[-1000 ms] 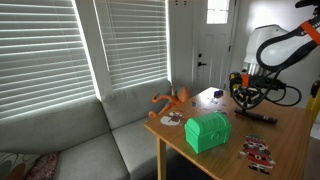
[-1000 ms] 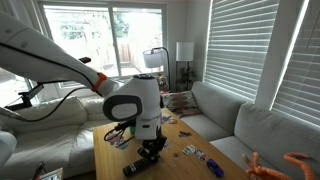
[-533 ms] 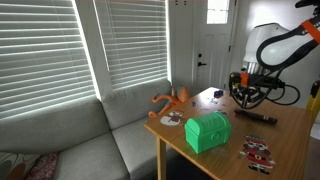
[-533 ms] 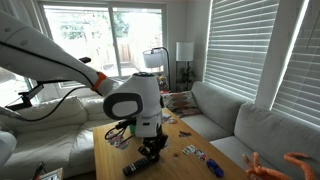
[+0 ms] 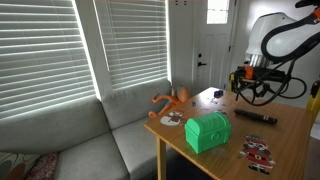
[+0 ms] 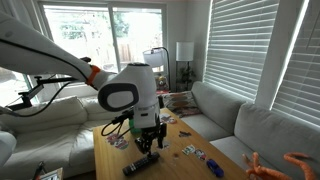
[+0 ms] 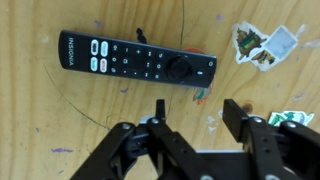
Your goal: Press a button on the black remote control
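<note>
The black remote control [image 7: 135, 60] lies flat on the wooden table [image 7: 60, 125], buttons up; it also shows in both exterior views [image 5: 256, 116] [image 6: 140, 163]. My gripper [image 7: 195, 108] hangs a little above the table beside the remote, touching nothing. Its jaws stand open with only bare wood between the two fingertips [image 7: 232, 108]. In the exterior views the gripper [image 5: 248, 90] [image 6: 147, 140] hovers over the remote with a clear gap under it.
A green chest [image 5: 208, 131] stands near the table's front edge, with flat red-and-white figure toys [image 5: 257, 151] beside it and an orange toy [image 5: 172, 100] at the corner. Flat stickers [image 7: 265, 43] and small scraps lie near the remote. A sofa [image 5: 90, 140] adjoins the table.
The gripper has lifted up off the remote and its jaws have gone from shut to open. The remote has stayed in place.
</note>
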Controlling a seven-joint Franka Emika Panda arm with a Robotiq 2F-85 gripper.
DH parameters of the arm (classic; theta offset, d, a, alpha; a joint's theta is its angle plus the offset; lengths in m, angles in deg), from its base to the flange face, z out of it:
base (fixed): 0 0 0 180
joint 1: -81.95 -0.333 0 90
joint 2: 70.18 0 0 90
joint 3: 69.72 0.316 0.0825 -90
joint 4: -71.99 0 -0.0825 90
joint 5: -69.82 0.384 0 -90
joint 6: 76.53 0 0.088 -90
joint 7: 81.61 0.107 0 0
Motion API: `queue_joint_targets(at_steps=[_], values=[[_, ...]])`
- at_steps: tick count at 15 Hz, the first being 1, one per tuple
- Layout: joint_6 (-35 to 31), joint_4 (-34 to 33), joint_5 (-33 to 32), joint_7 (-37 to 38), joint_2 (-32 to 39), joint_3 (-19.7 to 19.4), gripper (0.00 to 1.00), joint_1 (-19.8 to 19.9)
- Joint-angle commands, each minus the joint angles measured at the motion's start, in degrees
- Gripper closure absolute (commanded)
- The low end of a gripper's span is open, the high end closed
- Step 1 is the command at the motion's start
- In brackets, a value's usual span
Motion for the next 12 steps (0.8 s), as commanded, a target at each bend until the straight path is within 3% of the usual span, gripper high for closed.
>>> queue_joint_targets(at_steps=[1,3,7,12], values=[[5.58,0.39,-1.02,-6.00,-4.83,0.63,0.06,-0.68],[10.03,-0.08,-2.37,-10.33,-6.99,1.33,0.00,-0.83],[17.06,-1.11,-6.81,-18.85,-10.15,2.94,0.00,-0.84],[20.53,-2.02,-8.27,-32.81,-12.70,3.69,0.00,-1.52]])
